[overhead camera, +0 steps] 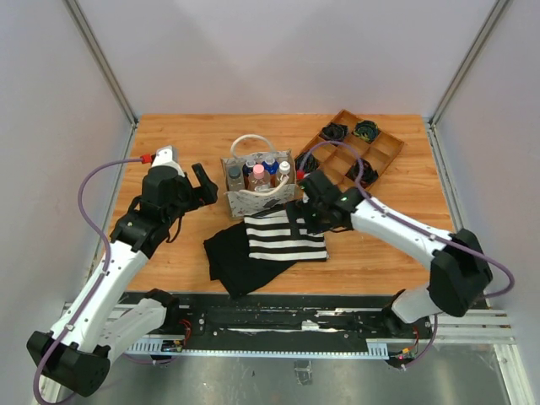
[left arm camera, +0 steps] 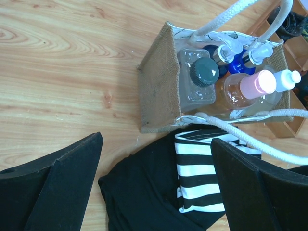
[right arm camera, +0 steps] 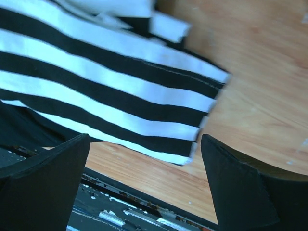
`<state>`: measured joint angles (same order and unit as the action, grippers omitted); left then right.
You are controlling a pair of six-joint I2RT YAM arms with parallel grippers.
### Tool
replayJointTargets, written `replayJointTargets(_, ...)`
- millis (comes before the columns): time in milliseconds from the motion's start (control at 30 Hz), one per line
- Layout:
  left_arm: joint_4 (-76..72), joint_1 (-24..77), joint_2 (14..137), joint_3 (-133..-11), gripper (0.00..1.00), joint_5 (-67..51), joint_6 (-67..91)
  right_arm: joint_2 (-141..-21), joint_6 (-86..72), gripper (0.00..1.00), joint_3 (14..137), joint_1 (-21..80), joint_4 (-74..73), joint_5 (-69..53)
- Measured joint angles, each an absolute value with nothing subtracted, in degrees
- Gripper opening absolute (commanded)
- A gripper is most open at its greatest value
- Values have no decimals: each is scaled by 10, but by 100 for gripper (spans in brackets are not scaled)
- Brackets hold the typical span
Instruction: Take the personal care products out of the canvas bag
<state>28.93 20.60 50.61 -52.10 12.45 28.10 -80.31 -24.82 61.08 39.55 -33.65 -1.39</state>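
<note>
The canvas bag (overhead camera: 257, 201) stands at the table's middle with white loop handles. It holds several small clear bottles: a grey-capped one (left arm camera: 202, 72), a pink-capped one (left arm camera: 257, 83), a white-capped one (left arm camera: 288, 78) and blue ones (left arm camera: 240, 60). The bottles also show in the top view (overhead camera: 259, 174). My left gripper (overhead camera: 202, 181) is open and empty, just left of the bag; it hangs over bare table. My right gripper (overhead camera: 305, 209) is open and empty, right of the bag, over the striped cloth's edge (right arm camera: 144, 187).
A black-and-white striped cloth (overhead camera: 285, 237) on a black cloth (overhead camera: 236, 253) lies in front of the bag. A brown wooden compartment tray (overhead camera: 354, 152) with dark coiled items stands at the back right. The table's near edge and black rail (right arm camera: 125, 207) lie below my right gripper.
</note>
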Motion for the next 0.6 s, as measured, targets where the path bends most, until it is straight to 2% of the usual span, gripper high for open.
replayJointTargets(267,288,206,502,-513,100,124,283,-962,-253,98,722,548,-331,33)
replayJointTargets(467,291,206,491,-509,100,124,283,-1036,-251,99,821,582,-332,70)
replayJointTargets(600,293,206,485,-509,100,124,283,-1065,-250,99,841,588,-333,81)
